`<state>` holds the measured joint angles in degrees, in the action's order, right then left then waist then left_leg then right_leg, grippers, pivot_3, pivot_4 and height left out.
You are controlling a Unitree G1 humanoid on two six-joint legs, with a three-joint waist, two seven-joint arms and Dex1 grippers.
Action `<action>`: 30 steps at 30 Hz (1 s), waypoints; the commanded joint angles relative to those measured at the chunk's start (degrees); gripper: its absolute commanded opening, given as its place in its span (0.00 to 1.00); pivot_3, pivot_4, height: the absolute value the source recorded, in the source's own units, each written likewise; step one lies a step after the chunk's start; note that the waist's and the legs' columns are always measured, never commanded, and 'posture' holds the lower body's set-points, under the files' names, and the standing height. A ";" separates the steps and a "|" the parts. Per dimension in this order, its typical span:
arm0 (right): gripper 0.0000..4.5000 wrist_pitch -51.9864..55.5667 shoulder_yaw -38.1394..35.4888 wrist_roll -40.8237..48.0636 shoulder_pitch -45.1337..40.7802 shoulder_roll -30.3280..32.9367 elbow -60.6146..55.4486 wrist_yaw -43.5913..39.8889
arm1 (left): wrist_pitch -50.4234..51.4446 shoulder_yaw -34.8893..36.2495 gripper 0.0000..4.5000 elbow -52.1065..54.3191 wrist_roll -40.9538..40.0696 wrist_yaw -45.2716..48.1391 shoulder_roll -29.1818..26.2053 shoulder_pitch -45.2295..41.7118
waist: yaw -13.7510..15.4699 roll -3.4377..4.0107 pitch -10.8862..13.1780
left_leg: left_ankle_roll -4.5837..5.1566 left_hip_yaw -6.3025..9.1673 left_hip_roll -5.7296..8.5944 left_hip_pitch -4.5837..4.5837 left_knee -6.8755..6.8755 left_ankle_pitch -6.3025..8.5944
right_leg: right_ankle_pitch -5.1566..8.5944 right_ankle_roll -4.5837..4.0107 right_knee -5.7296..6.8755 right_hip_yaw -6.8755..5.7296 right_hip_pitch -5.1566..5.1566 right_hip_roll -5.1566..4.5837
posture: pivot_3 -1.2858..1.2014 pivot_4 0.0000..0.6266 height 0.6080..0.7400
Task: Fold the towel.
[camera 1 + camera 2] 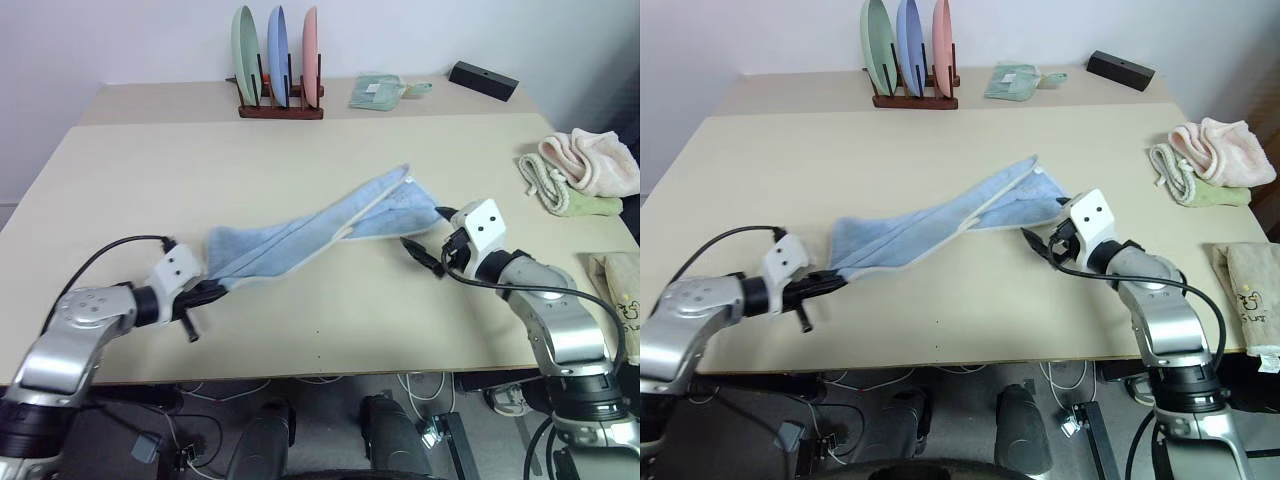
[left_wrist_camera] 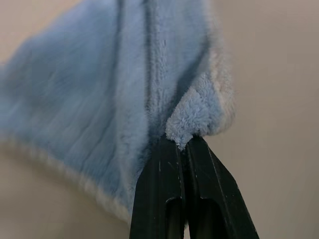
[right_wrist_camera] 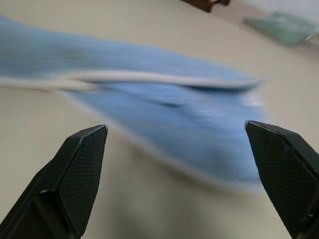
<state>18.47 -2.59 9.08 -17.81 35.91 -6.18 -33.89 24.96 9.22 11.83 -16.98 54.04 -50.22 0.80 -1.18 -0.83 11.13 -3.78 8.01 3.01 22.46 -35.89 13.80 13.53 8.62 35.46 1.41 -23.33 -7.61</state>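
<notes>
On the bench point(image 1: 300, 330): plate rack point(image 1: 279, 108), green cloth point(image 1: 378, 91), black box point(image 1: 483, 79), pink towels point(image 1: 590, 165) at right edge.

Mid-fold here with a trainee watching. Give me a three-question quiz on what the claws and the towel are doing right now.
1. True or false: the left claw is shut on a corner of the towel.
2. How does the right claw stand?
A. Shut on the towel's trim
B. Open, with the towel ahead of its fingers
C. Shut on the plate rack
3. Fill in: the towel lies stretched across the ____ between the two claws.

Key
1. True: its fingers pinch the blue cloth.
2. B: its fingers stand wide apart and hold nothing.
3. table.
</notes>
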 commanded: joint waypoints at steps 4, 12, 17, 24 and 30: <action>1.00 -14.24 6.39 -13.03 -10.10 3.59 12.09 1.10 | -4.27 6.60 0.01 -3.84 0.76 0.21 -1.96 3.12 | 0.02 0.00 0.00 | 0.00 -0.02 0.00 0.00 -0.02 0.00 | -0.01 -0.01 0.00 0.00 0.00 0.00 | 0.52 0.24 1.00; 1.00 -37.23 20.13 -30.27 -29.55 0.40 42.23 6.27 | -5.61 1.83 0.01 -2.71 1.79 -0.26 0.59 1.28 | -0.83 0.02 0.01 | -0.01 -0.05 -0.01 -0.01 0.01 -0.01 | -0.04 -0.01 0.00 0.00 -0.03 0.00 | 0.52 0.24 1.00; 1.00 -46.58 27.09 -38.66 -41.54 -4.98 61.27 12.85 | -4.46 0.61 0.01 -0.72 0.94 -0.62 1.94 0.94 | -1.53 0.02 0.01 | -0.02 -0.01 0.00 -0.01 0.18 -0.01 | -0.05 -0.01 0.03 0.01 -0.11 0.00 | 0.52 0.24 1.00; 1.00 -50.11 36.29 -50.06 -51.81 -10.52 76.64 23.28 | -2.85 0.66 0.01 2.31 0.40 -1.01 2.60 2.92 | -2.18 0.02 0.01 | -0.12 0.01 0.00 -0.01 0.44 -0.07 | -0.05 -0.03 0.07 0.03 -0.26 0.01 | 0.52 0.24 1.00; 1.00 -51.64 41.31 -55.50 -55.20 -13.01 80.99 26.45 | -1.47 -0.10 0.01 5.35 1.68 2.00 -0.97 10.93 | -3.05 0.06 -0.02 | -0.20 0.02 -0.01 -0.10 0.64 -0.12 | -0.05 -0.04 0.14 0.08 -0.32 0.02 | 0.52 0.24 1.00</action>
<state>-32.60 37.92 -45.27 -71.51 23.13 74.10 -8.12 23.05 10.25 16.76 -16.42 54.19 -49.97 9.07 -4.23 -0.77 11.11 -3.98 8.01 3.01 22.33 -35.21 13.68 13.48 8.58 35.60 1.52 -23.65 -7.59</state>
